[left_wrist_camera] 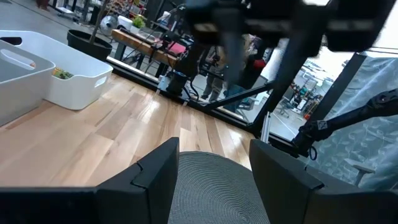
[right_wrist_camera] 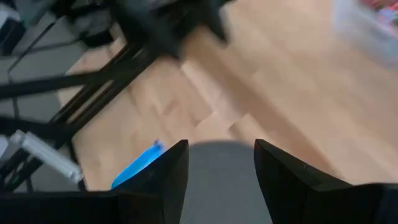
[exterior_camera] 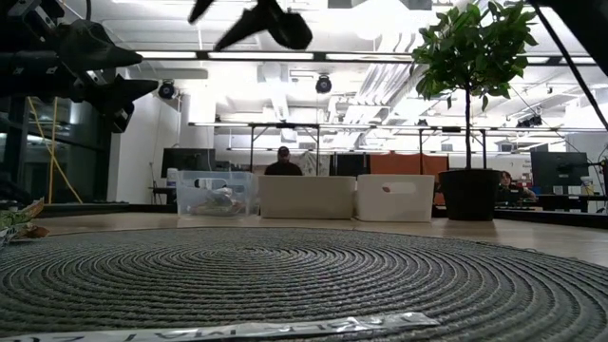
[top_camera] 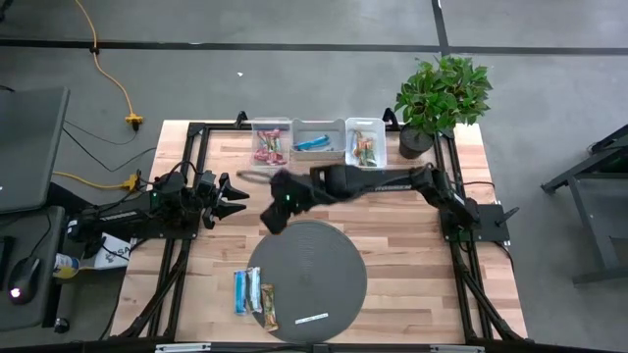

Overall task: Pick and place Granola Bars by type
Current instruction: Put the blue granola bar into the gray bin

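Three granola bars lie flat at the near-left rim of the round grey mat (top_camera: 324,270): a blue one (top_camera: 239,291), a pale one (top_camera: 253,290) and a brown one (top_camera: 269,307). More bars sit in three bins at the far edge: red-pink (top_camera: 270,147), blue (top_camera: 314,143) and brown-orange-green (top_camera: 365,149). My right gripper (top_camera: 274,218) hangs open above the mat's far-left rim, slanting down, with nothing between its fingers; in its wrist view the blue bar (right_wrist_camera: 138,163) shows beyond them. My left gripper (top_camera: 235,193) waits open and level at the table's left.
A thin white label strip (top_camera: 312,318) lies on the mat's near side. A potted plant (top_camera: 440,98) stands at the far right corner. Black frame rails run along both sides of the table. Bare wood lies between the mat and the bins.
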Robot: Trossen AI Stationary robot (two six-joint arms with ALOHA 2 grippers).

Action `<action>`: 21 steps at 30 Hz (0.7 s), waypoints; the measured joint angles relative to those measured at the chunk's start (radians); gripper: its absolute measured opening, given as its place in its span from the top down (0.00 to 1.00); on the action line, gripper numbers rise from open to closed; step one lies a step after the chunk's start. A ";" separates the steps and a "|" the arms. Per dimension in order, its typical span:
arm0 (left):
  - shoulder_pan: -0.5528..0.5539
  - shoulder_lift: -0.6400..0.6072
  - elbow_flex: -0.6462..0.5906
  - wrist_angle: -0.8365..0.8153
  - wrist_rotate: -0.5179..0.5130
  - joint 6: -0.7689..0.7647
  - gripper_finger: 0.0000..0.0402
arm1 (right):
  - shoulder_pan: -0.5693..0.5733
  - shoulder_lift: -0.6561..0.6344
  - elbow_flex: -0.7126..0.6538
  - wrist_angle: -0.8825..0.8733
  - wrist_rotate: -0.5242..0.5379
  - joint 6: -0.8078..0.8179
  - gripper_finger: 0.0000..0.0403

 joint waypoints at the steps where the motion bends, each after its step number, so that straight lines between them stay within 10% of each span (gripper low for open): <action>1: 0.000 0.000 0.000 0.000 0.000 0.000 0.52 | 0.017 0.000 0.000 0.000 0.000 0.001 0.59; 21: 0.000 0.000 0.000 0.004 0.001 -0.004 0.52 | 0.410 -0.167 -0.015 -0.226 0.672 -0.008 0.59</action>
